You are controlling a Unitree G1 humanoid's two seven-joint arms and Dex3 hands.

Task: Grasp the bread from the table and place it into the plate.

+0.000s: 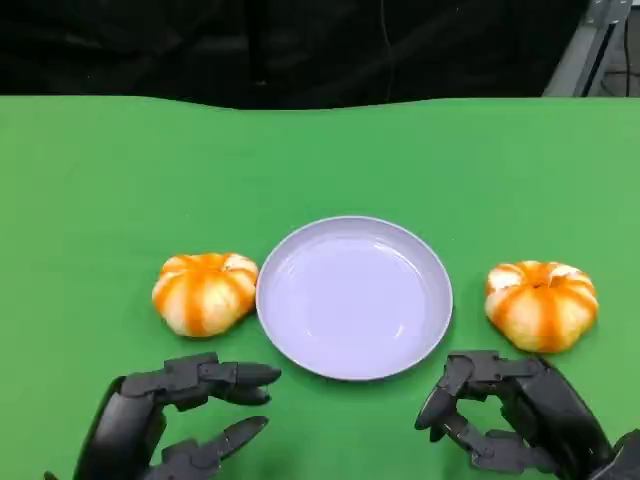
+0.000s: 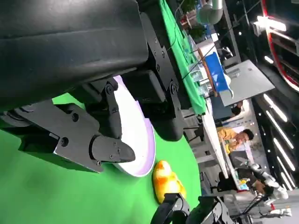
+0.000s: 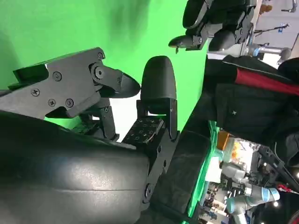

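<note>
Head view: both hands, left (image 1: 170, 415) spread and right curled, hover holding nothing, near the plate (image 1: 300, 330); one bread (image 1: 205, 291) sits left, another (image 1: 541, 304) right. Left wrist view: the far bread (image 2: 167, 181) lies beside the plate. Reaching should come from above, the fingers straddling a bun.

Robotics lab: robot arm (image 3: 243, 198), green-clothed tables (image 2: 180, 51)
</note>
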